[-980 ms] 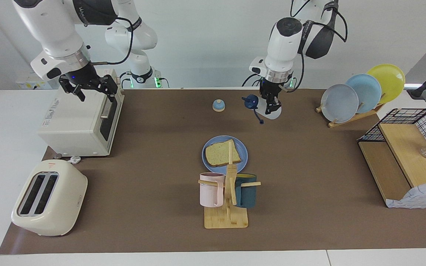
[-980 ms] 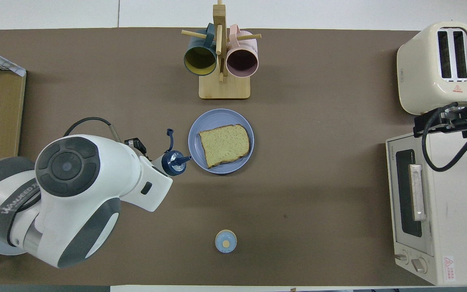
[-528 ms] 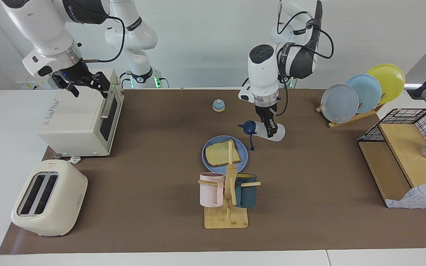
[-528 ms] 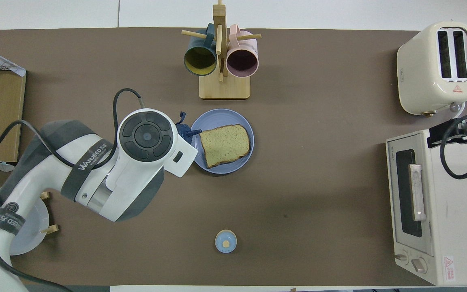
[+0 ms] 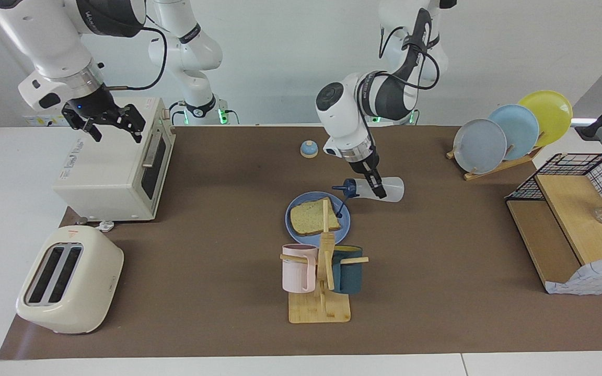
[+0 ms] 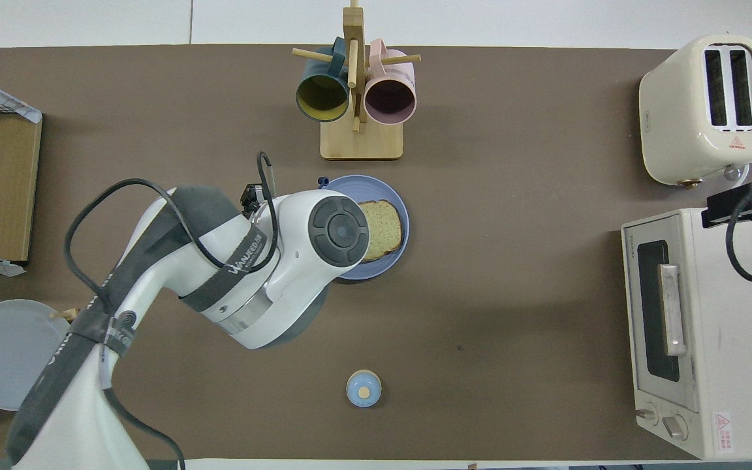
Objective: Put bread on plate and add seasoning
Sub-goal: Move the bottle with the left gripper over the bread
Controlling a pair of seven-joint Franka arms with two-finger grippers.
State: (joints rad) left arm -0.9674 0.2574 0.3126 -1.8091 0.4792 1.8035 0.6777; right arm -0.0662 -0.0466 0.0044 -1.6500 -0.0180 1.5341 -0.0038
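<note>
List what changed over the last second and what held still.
The left gripper, shut on the seasoning bottle, carried it from near the bell to the plate's edge, tipped on its side with its cap toward the bread. The right gripper, open, drew back over the toaster oven. Bread, plate, bell and mug rack stayed put.

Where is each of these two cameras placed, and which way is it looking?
Facing view: high across the table, looking at both robots; left gripper holds the seasoning tipped beside the plate, right gripper open over the toaster oven.
Overhead view: above the robots' end, looking down; the left arm covers part of the plate and bread.
Both show plate, bread, bell and mug rack.
</note>
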